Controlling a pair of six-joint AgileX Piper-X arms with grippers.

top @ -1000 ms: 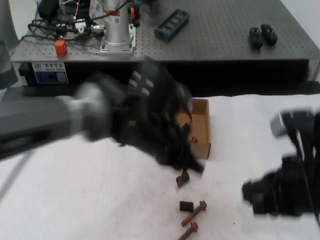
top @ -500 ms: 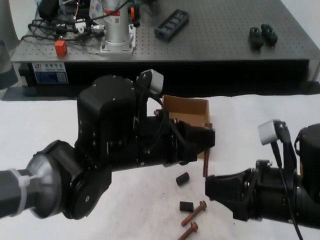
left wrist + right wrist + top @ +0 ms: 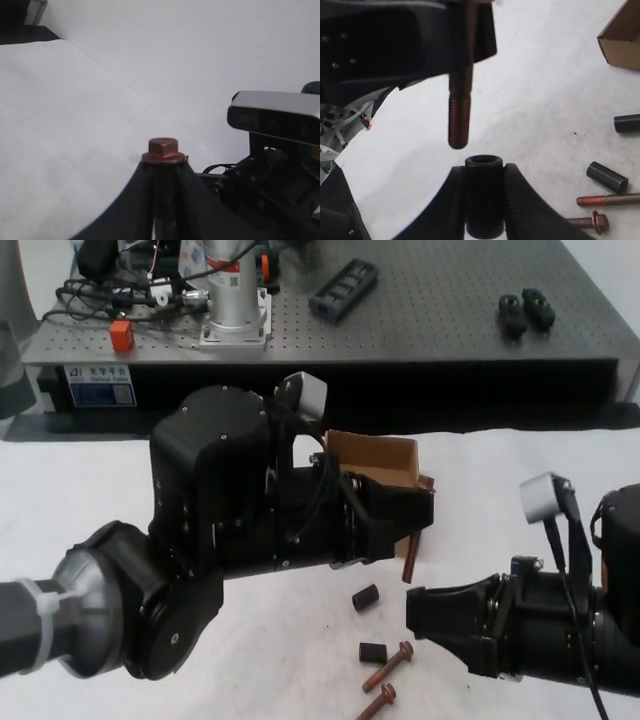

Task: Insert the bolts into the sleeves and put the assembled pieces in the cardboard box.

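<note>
The left pincer is closed on a copper-coloured bolt, gripping the shank just under the hexagonal head; in the high view this pincer sits over the middle of the table, with the bolt hanging from it, threaded end down and slightly tilted. The right pincer is closed on a black sleeve, held with its open bore facing the bolt; in the high view this pincer lies nearer and to the right, its tip just below the bolt's threaded end.

The move probably turns on one relation, best seen from the right wrist: the bolt and the sleeve have nearly parallel long axes, and the threaded tip is close to the sleeve's mouth but not yet in it; the tip also sits a little off the line of the bore, so I judge a small sideways correction is needed before the two are brought together; either arm is near enough to close the gap.

The cardboard box stands open on the far side, just behind the left pincer. Two loose sleeves and two loose bolts lie on the table at the near side, between the arms.
</note>
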